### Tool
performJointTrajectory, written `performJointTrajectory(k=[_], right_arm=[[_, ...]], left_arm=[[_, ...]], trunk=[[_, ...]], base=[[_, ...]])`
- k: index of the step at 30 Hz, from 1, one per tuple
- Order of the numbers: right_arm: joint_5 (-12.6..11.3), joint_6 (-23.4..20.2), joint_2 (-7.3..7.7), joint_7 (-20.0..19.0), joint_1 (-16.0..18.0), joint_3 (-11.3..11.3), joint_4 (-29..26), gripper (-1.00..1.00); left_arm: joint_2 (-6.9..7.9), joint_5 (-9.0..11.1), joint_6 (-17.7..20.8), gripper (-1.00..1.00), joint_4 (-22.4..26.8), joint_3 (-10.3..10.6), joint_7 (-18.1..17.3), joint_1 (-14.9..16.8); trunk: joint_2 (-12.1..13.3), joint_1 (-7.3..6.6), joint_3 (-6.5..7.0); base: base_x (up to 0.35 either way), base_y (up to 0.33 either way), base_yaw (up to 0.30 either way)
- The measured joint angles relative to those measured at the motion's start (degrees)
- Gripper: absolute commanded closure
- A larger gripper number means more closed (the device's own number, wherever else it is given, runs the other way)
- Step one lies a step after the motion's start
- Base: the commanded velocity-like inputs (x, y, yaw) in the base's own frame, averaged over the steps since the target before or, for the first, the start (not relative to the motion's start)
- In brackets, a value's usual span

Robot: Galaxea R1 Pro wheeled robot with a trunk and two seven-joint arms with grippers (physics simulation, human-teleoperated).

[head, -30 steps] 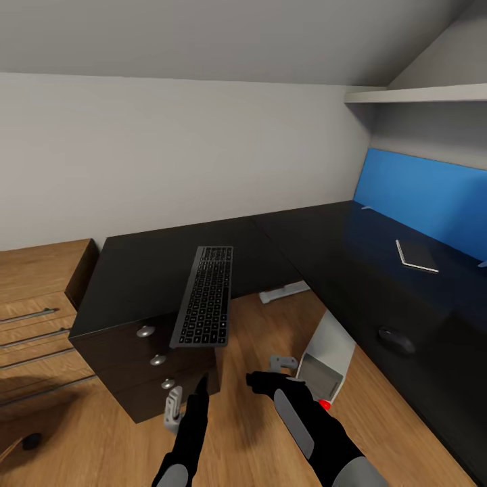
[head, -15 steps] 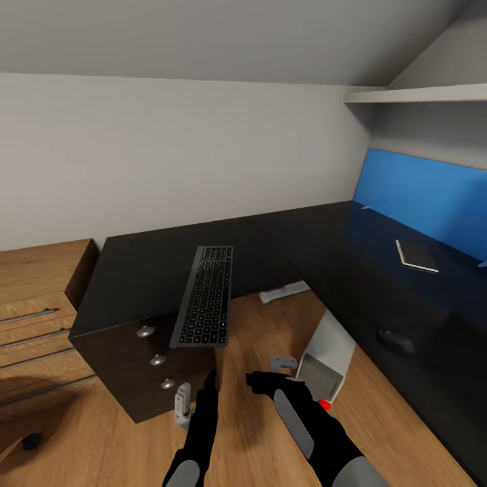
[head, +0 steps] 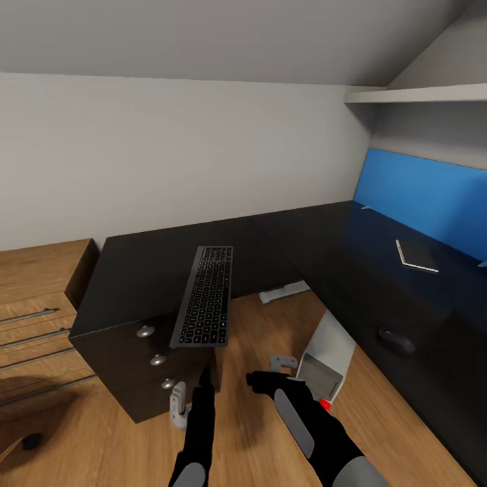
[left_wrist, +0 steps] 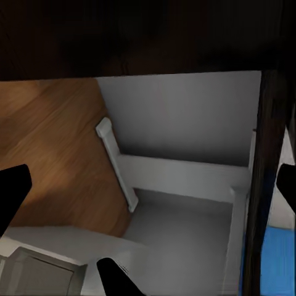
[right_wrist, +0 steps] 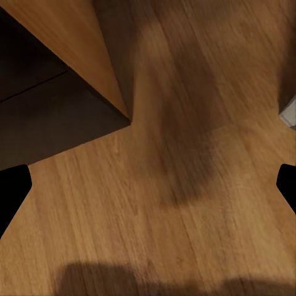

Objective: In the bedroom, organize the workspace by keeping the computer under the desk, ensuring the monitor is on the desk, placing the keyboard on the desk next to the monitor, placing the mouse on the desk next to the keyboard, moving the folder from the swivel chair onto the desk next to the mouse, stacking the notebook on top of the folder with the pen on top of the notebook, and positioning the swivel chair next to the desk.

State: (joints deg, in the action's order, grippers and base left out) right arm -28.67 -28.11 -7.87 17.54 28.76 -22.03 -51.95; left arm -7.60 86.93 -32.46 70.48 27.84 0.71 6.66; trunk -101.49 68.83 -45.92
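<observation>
Room: grey walls under a sloped ceiling, a white wall shelf [head: 419, 95] at upper right, a wood floor [head: 257, 433] below.
Desk: the L-shaped desk [head: 318, 237] has a black top and a bright blue back panel [head: 433, 196] along its right wing; a white leg foot [head: 284, 291] shows on the floor beneath the corner.
Drawer unit: a dark drawer block [head: 145, 365] with round silver knobs sits under the desk's left end; a wooden dresser [head: 37, 304] with bar handles stands just beside it on the left.
Keyboard: the keyboard [head: 205, 295] lies on the left wing of the desk top, lengthwise toward the robot, its near end at or just over the front edge above the drawers.
Notebook: the notebook [head: 417, 256] lies flat on the right wing, near the blue panel.
Mouse: the mouse [head: 396, 340] rests on the right wing near its front edge, well apart from the keyboard and nearer the robot than the notebook.
Computer: the computer [head: 327, 362] stands on the floor, tilted, partly under the right wing's front edge, a red dot low on it.
Left gripper: the left gripper [head: 189, 399] hangs low in front of the drawer block, below the keyboard's near end; its fingers are spread wide with nothing between them, and its wrist view looks under the desk at white legs [left_wrist: 179, 176].
Right gripper: the right gripper [head: 267, 374] hovers above the floor just beside the computer; its fingertips [right_wrist: 12, 194] stand wide apart at the edges of the wrist view, over bare floor, holding nothing.
</observation>
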Motion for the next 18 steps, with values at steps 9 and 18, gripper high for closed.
performJointTrajectory(k=[9,18], right_arm=[[0.0,0.0,0.02,0.0,0.0,0.0,0.0,-1.0],[0.0,0.0,0.02,0.1,0.0,0.0,-0.2,-1.0]], left_arm=[[0.03,-1.4,-1.1,-1.0,1.3,2.1,-3.2,0.0],[0.07,-3.9,-1.3,-1.0,1.6,3.2,-3.8,0.0]], trunk=[[0.0,0.0,0.0],[0.0,0.0,0.0]], base=[[0.0,0.0,0.0],[0.0,0.0,0.0]])
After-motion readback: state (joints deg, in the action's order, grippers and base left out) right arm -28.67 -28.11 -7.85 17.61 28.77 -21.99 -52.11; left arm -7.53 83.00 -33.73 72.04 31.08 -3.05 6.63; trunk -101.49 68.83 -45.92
